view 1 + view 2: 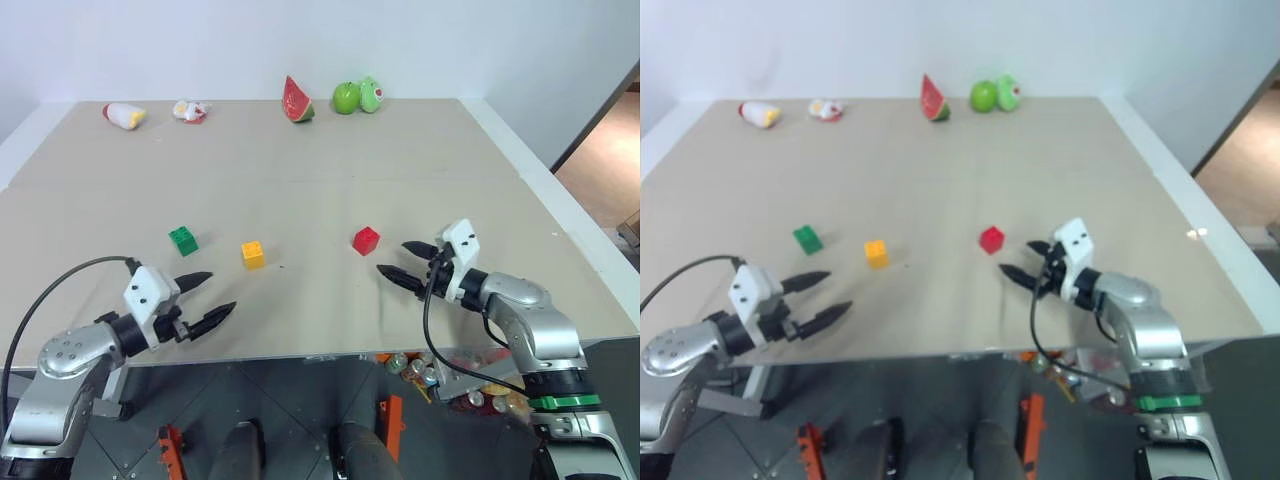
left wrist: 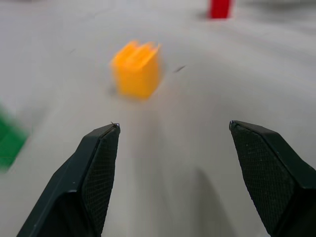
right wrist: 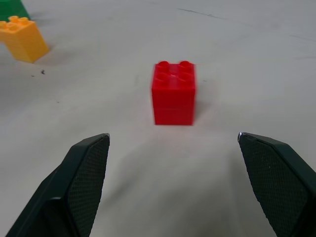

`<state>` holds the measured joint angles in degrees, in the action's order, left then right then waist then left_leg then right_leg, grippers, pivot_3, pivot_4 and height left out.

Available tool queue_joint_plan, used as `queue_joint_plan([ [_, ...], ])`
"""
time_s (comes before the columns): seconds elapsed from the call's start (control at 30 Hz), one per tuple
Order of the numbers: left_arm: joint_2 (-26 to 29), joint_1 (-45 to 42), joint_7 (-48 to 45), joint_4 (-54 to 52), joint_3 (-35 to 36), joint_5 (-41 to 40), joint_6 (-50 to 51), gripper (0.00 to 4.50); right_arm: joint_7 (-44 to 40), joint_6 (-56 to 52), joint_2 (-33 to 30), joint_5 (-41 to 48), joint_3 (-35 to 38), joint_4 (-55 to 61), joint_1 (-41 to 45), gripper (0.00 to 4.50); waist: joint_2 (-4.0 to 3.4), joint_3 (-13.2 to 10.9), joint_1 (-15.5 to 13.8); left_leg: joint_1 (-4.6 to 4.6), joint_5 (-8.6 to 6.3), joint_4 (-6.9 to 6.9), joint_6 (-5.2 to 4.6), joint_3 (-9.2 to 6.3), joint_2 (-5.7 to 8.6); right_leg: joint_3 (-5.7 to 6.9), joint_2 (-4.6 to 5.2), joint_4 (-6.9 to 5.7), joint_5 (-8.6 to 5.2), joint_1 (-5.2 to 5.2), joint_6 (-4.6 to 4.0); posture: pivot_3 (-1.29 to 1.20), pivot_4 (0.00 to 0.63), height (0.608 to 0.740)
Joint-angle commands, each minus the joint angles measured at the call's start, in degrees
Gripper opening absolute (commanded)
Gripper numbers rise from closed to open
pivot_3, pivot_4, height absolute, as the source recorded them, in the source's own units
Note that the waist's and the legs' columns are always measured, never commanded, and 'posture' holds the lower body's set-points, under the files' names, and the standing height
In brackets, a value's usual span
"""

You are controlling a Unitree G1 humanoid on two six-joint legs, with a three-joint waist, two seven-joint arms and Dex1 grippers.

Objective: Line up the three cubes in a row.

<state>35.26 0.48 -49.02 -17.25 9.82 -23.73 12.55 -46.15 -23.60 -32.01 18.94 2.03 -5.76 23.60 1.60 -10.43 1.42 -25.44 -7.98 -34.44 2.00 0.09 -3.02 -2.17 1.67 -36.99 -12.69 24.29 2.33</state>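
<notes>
Centrally, the green cube (image 1: 183, 240), yellow cube (image 1: 253, 254) and red cube (image 1: 366, 240) are sitting apart on the table (image 1: 300, 160). Lower left, the left gripper (image 1: 204, 298) is hovering empty, fingers wide. Right of center, the right gripper (image 1: 400, 262) is gaping near red.

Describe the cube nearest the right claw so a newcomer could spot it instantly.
On the tan table, look some way back from the front edge, just ahead of the open right claw. The red cube sits there alone, apart from the yellow-orange cube and green cube to its left.
</notes>
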Motion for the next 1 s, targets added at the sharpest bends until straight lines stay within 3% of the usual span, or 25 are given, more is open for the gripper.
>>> queue_joint_plan([
  [0.03,-0.51,-3.46,0.28,-3.68,-1.87,-2.48,2.25,3.66,0.06,2.68,0.80,-1.70,-0.45,-4.55,3.79,4.31,0.00,0.00,0.00,0.00,0.00,-0.01,0.00,0.00,0.00,-0.04,-0.04,0.00,0.01,-0.01,0.02,0.00,0.150,0.740],
  [0.37,-3.28,-7.51,1.97,-4.59,-5.11,-3.85,4.71,3.66,-0.98,12.00,4.46,-7.08,-2.74,-23.54,14.91,4.31,0.00,0.00,0.07,0.07,0.02,-0.06,-0.03,0.01,-0.07,-0.37,-0.34,-0.06,0.10,-0.02,0.11,0.00,0.150,0.740],
  [1.0,-4.53,-4.44,5.72,-5.36,-3.72,-3.42,3.78,3.66,-3.72,18.56,9.78,-10.17,-3.87,-35.37,22.25,4.31,0.00,0.00,0.09,0.13,0.03,-0.09,-0.04,0.05,-0.09,-0.46,-0.36,-0.13,0.17,-0.04,0.11,0.00,0.150,0.740],
])
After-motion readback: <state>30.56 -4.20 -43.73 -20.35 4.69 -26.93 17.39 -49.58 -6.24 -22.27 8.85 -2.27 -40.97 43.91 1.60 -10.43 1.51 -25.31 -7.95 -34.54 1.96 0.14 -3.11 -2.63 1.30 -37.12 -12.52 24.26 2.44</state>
